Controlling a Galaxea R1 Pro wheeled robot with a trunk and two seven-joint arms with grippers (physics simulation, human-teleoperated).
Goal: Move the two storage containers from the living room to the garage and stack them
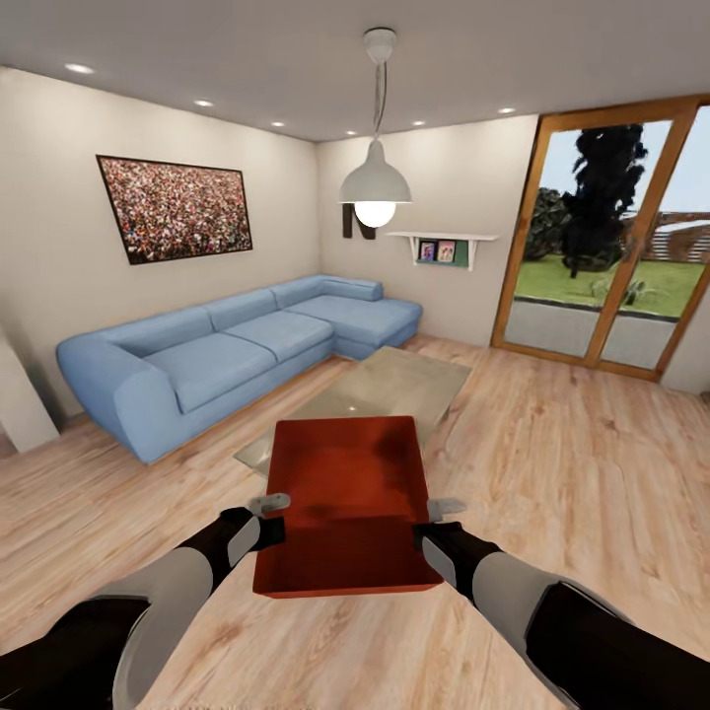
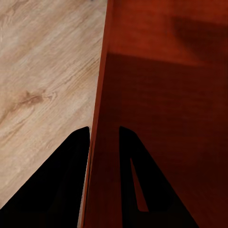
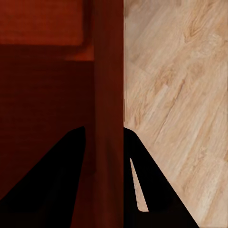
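Wallpaper-plain cream walls were seen at the far left of the head view, where a framed picture [image 1: 175,208] of a dense crowd was hung above a blue sofa [image 1: 227,353]. The sofa was set along that wall and turned the corner towards a small wall shelf [image 1: 443,243]. A white pendant lamp [image 1: 376,182] was hung from the ceiling near the middle, and a glass table [image 1: 394,387] was stood on the light wood plank floor [image 1: 582,463] just beyond the storage container [image 1: 347,503].

The left gripper [image 1: 268,518] was clamped on the container's left wall; in the left wrist view its fingers [image 2: 61,180] were seen closed narrowly, one on each side of that wall [image 2: 97,142]. The orange-red container, open-topped, was held between both arms in front of the robot, above the plank floor in the living room. One bin was carried.

The right gripper [image 1: 436,523] was closed likewise on the right wall, its fingers [image 3: 52,175] straddling the rim [image 3: 108,118]. At the far right, wood-framed glass doors [image 1: 602,237] were shown, with lawn and trees behind.
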